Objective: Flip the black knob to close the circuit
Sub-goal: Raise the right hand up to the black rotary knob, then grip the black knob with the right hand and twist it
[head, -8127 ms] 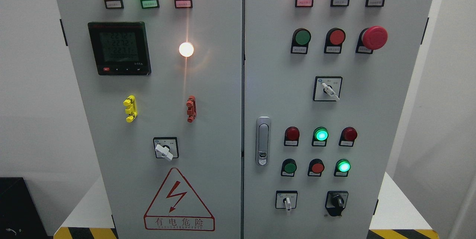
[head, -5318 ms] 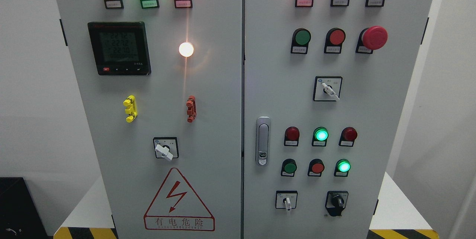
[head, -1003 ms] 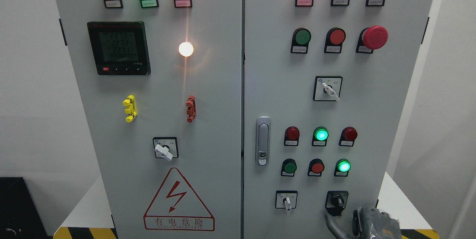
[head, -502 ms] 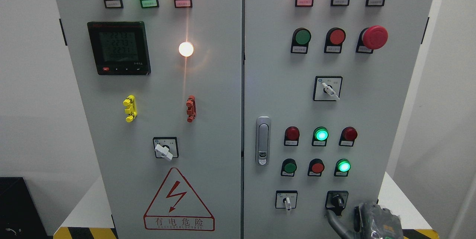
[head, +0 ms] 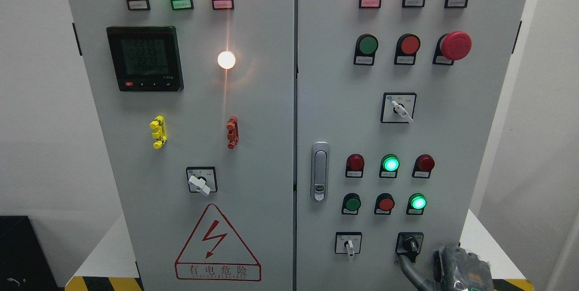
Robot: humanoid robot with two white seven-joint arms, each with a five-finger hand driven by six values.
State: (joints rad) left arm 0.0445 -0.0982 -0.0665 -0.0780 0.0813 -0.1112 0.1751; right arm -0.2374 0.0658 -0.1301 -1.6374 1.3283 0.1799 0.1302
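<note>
The black knob (head: 411, 244) sits on a black plate at the lower right of the cabinet's right door (head: 334, 114). My right hand (head: 420, 261) comes up from the bottom right corner, just below and to the right of the knob. One grey finger (head: 405, 262) stretches up-left and its tip lies at the lower edge of the knob's plate. The hand is open and holds nothing. Most of the hand is cut off by the picture's bottom edge. My left arm does not show.
A white-handled selector switch (head: 348, 245) stands left of the knob. Above it are rows of red and green buttons and lit green lamps (head: 390, 164). A silver door handle (head: 320, 171) sits near the door seam. The left door carries a meter (head: 144, 58).
Since 5.3 s ago my right hand has entered at the bottom right. Over the last second it has hardly moved, its finger staying at the knob's plate.
</note>
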